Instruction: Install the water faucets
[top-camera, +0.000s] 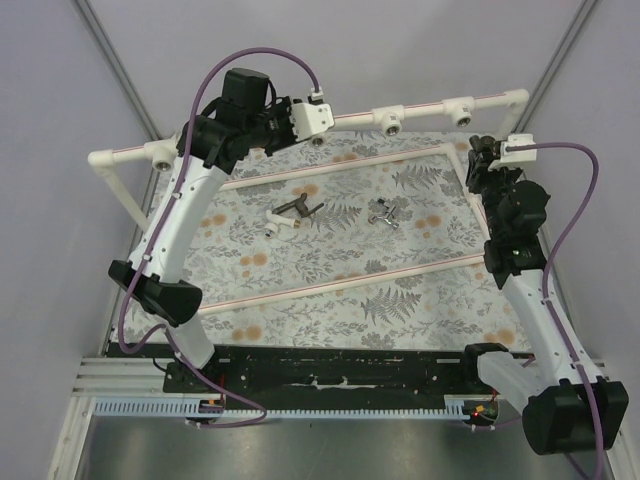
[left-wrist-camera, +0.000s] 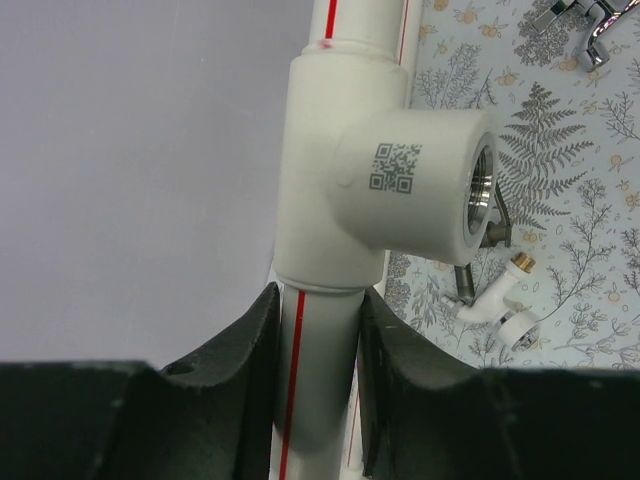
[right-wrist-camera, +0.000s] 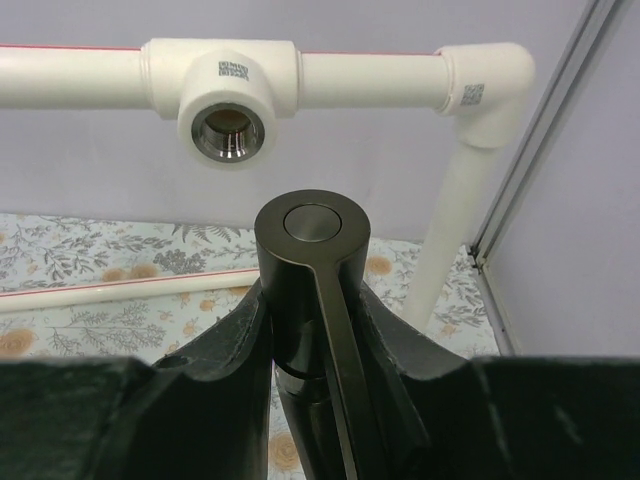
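My right gripper (right-wrist-camera: 313, 292) is shut on the dark long-spout faucet (right-wrist-camera: 312, 235) and holds it upright, below and in front of a round socket (right-wrist-camera: 228, 128) of the white pipe frame; in the top view the gripper (top-camera: 486, 162) is at the back right. My left gripper (left-wrist-camera: 320, 300) is shut on the frame's back pipe (left-wrist-camera: 318, 385), just beside a tee socket (left-wrist-camera: 425, 185); in the top view it (top-camera: 305, 126) is at the back rail. The shorter dark faucet, a white fitting with a brass end and the silver cross-handled faucet (top-camera: 385, 213) lie on the mat.
The white pipe frame (top-camera: 420, 108) runs along the back and left edge of the floral mat (top-camera: 340, 270), with an elbow (right-wrist-camera: 487, 85) at the back right corner. Grey walls and a metal corner post (right-wrist-camera: 545, 130) stand close behind.
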